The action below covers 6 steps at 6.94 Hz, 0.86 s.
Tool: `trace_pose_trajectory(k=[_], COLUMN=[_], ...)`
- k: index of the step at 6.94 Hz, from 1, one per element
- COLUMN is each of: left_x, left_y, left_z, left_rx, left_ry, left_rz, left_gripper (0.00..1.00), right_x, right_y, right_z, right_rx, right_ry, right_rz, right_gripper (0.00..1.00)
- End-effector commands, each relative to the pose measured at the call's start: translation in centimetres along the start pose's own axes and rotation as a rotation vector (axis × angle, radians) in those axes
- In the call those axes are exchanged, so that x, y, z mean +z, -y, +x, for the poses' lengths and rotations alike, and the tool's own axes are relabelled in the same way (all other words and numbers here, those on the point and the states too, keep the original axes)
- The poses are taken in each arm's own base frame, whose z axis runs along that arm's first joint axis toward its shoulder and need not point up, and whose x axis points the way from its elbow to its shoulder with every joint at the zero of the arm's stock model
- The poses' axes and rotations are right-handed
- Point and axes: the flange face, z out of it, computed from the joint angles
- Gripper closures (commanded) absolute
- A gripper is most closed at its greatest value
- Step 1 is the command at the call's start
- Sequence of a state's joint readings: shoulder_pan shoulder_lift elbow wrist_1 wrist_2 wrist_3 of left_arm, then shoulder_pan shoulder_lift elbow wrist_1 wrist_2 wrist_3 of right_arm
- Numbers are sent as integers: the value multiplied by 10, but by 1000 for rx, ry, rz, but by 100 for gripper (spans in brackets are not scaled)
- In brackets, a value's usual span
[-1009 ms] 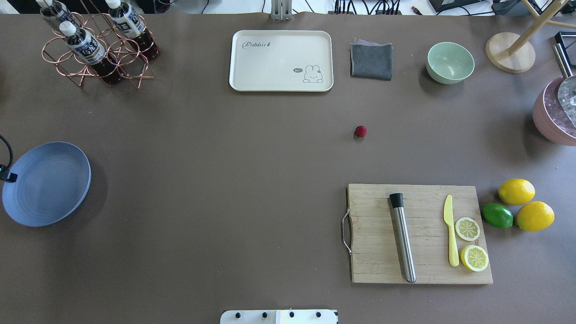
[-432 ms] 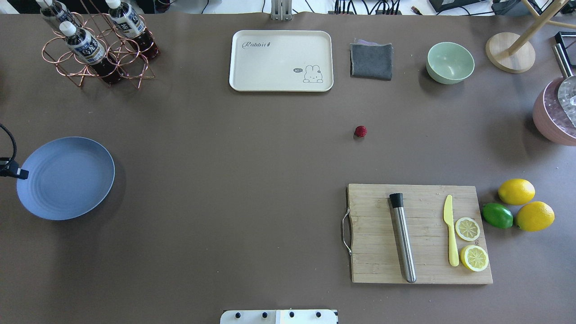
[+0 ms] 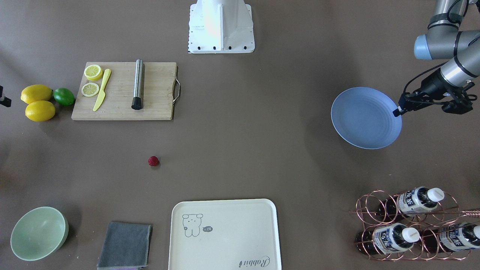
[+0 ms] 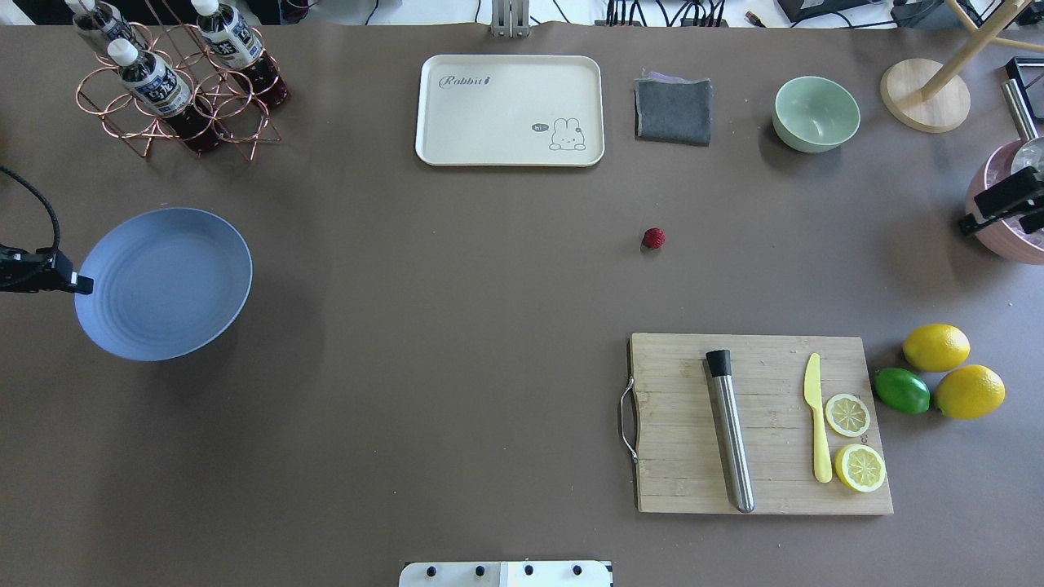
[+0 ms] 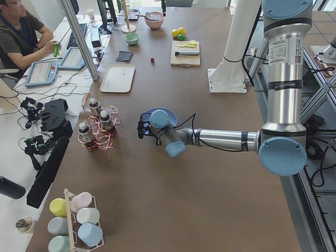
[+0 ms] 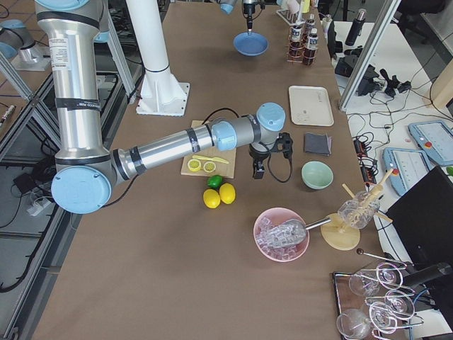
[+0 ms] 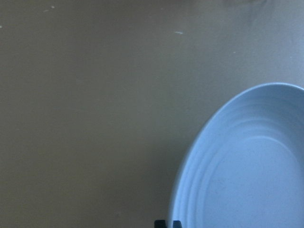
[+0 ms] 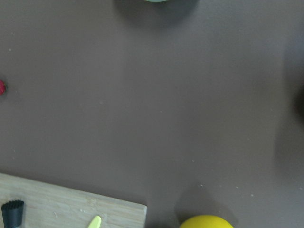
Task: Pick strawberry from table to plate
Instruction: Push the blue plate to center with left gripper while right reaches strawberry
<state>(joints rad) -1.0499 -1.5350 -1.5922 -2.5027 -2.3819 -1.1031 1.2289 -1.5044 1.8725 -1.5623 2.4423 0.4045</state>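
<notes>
The strawberry point(image 4: 653, 238) is a small deep red berry lying alone on the brown table point(image 4: 457, 342), right of centre; it also shows in the front view point(image 3: 153, 161) and at the left edge of the right wrist view point(image 8: 1, 88). At the table's left, my left gripper point(image 4: 77, 284) is shut on the rim of the light blue plate point(image 4: 167, 281), which hangs above the table with its shadow below it. The dark body of my right gripper point(image 4: 997, 205) shows at the right edge and far from the berry. It is open.
A wooden cutting board point(image 4: 685, 456) with a steel muddler, yellow knife and lemon slices lies at the near right, beside two lemons point(image 4: 936, 346) and a lime. A cream tray point(image 4: 510, 110), grey cloth, green bowl point(image 4: 816, 112) and bottle rack point(image 4: 175, 81) line the far side.
The left gripper has carried the plate rightwards and away from the robot. The right gripper's dark body has come into the overhead view at the right edge. The strawberry has stayed put.
</notes>
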Motion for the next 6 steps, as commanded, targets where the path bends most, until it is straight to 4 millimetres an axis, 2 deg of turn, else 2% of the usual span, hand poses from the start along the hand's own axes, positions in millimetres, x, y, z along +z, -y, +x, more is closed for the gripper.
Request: trace_pose_trajectory(k=[1,2,3,4,5,6], left_x=[28,58,64,78,89,115], left_y=[-5,-24,-27,-44,-54,-78], left_z=[92,141,198,237,278,309], left_rx=[-66,-84,-104,-92,-137,-142], left_ry=[-48,-40,-25,1,1,11], left_rz=[-6,-27,-13,-2,-2,1], left_gripper=[100,100,100,100,100,100], right_x=[59,76,98,120,129,145], right_y=[10,17,25,36,52,71], right_z=[-100,-151,-182,-195,-213,-232], right_rx=[67,81,88,80,70,65], right_ry=[-18,-5,-22,-40,-42,-57], right_rz=[55,51,55,39,38,37], right_gripper=[0,0,1,1,1,2])
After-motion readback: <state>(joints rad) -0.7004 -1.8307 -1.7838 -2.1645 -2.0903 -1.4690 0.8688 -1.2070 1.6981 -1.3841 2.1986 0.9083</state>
